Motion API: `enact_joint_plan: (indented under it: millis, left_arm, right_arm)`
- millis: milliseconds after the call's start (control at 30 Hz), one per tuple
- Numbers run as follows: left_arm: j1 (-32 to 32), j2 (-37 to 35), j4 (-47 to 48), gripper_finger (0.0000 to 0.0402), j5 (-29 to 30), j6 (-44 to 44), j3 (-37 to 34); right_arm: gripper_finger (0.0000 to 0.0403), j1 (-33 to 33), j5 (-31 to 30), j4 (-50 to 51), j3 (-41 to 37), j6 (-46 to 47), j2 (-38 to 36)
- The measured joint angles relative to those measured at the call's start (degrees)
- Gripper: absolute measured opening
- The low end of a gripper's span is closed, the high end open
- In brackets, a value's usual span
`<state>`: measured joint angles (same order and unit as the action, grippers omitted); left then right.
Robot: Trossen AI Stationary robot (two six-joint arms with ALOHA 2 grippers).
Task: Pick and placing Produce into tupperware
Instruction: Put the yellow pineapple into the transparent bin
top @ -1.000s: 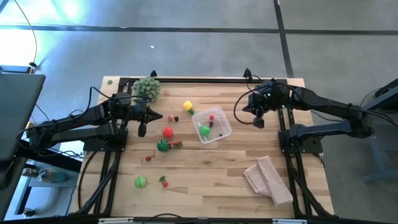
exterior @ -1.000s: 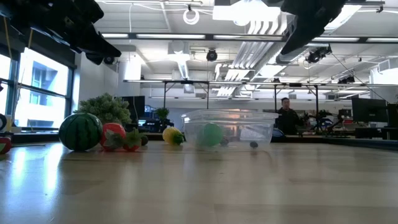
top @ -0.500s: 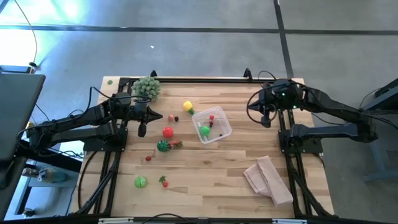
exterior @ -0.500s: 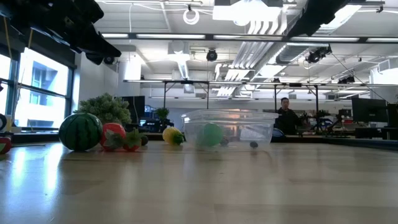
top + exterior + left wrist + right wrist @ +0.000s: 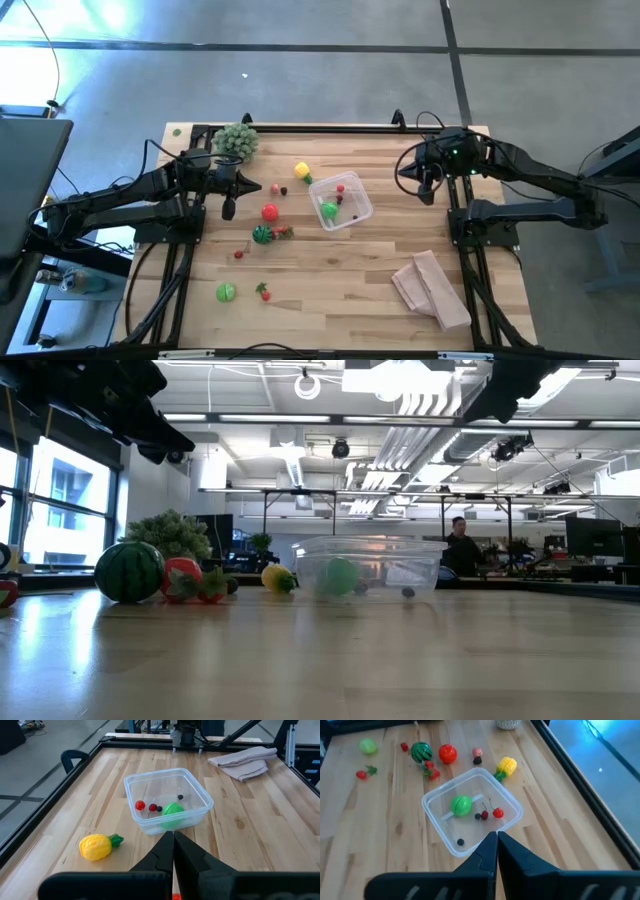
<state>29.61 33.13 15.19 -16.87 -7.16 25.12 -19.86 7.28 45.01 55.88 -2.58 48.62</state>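
Nearest, by the front edge: a green fruit (image 5: 226, 292) and a small red berry (image 5: 263, 291), with the tan cloth (image 5: 432, 287) off to the right, clear of the work. Mid-table, a toy watermelon (image 5: 261, 235) and a tomato (image 5: 269, 212) lie loose, not yet sorted. Just beyond them the tub (image 5: 341, 201) sits central, w/ both arms flanking it, prob so either can reach; inside are a green ball (image 5: 461, 805), cherries (image 5: 490, 813) and a dark berry. A yellow pineapple (image 5: 302, 172) lies just beside the tub's far-left corner. Left gripper (image 5: 228, 208) hangs near the tomato, fingers pinched together, nothing in them. Right gripper (image 5: 427, 192) hovers well right of the tub, fingers likewise closed and empty, so no fruit is in transit. Farthest, the spiky plant (image 5: 235, 139) at the back edge
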Motion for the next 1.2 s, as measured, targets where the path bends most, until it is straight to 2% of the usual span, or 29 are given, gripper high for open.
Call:
enact_joint_plan:
  millis: [1000, 1200]
  left_arm:
    - [0.02, 0.02, -2.61, 0.0001, 0.01, 0.13, 0.0]
    - [0.01, 0.29, -6.21, 0.0001, -0.03, 10.42, 0.0]
  right_arm:
    - [0.0004, 0.0, -0.01, -0.02, 0.0, 1.69, 0.0]
    - [0.0004, 0.0, -0.03, -0.03, 0.0, 1.69, 0.0]
